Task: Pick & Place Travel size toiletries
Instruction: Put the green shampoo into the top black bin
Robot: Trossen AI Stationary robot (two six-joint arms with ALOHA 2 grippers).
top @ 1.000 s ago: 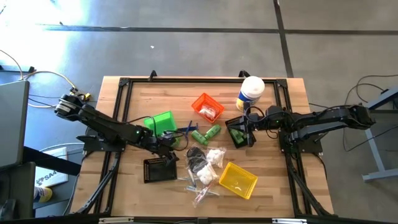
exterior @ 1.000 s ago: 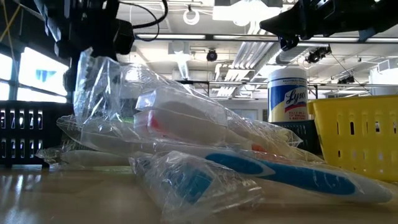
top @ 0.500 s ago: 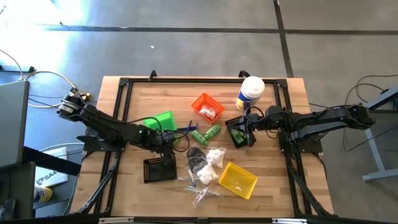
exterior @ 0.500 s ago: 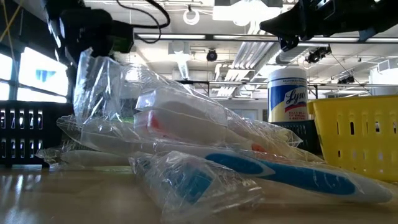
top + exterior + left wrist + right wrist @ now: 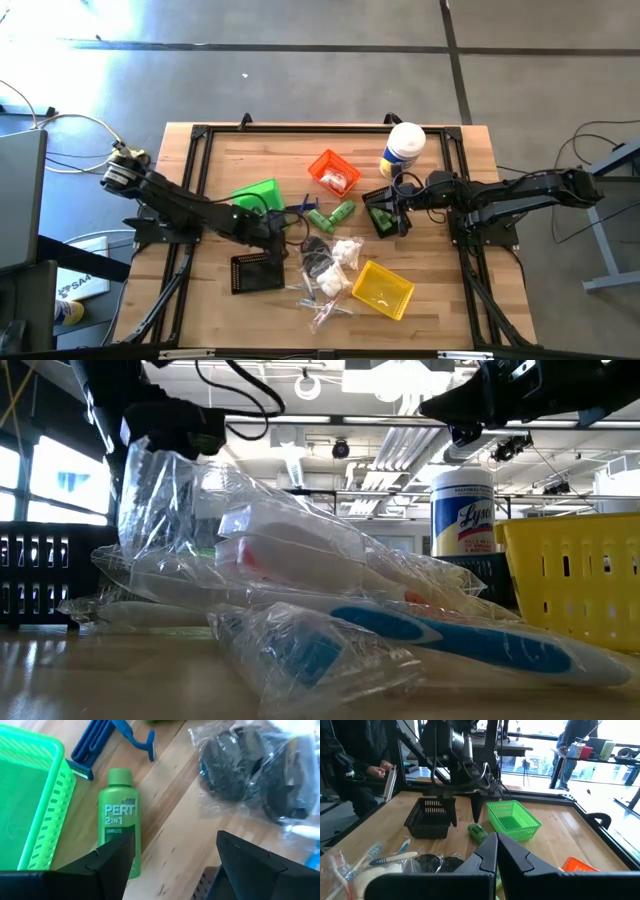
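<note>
The toiletries lie mid-table: a green Pert bottle (image 5: 118, 822) on its side beside the green bin (image 5: 30, 805), blue razors (image 5: 107, 740), two more green bottles (image 5: 331, 214), white packets (image 5: 346, 252), bagged black pieces (image 5: 250, 775) and clear-wrapped toothbrushes (image 5: 430, 630). My left gripper (image 5: 172, 865) is open and hovers just over the Pert bottle's bottom end; one finger hides that end. It also shows as the left gripper (image 5: 465, 810) in the right wrist view. My right gripper (image 5: 495, 852) is shut, holds nothing, and waits over a black bin (image 5: 385, 215) at the right.
An orange bin (image 5: 333, 172) holding items, a yellow bin (image 5: 383, 289), a second black bin (image 5: 257, 271) and a tall white-lidded canister (image 5: 403, 148) stand around the pile. A black frame (image 5: 200, 135) edges the table. People (image 5: 355, 765) are beyond the table.
My left gripper has moved a little toward the table's back, closer over the green Pert bottle and the pile, and has stayed open. The right arm has kept still.
</note>
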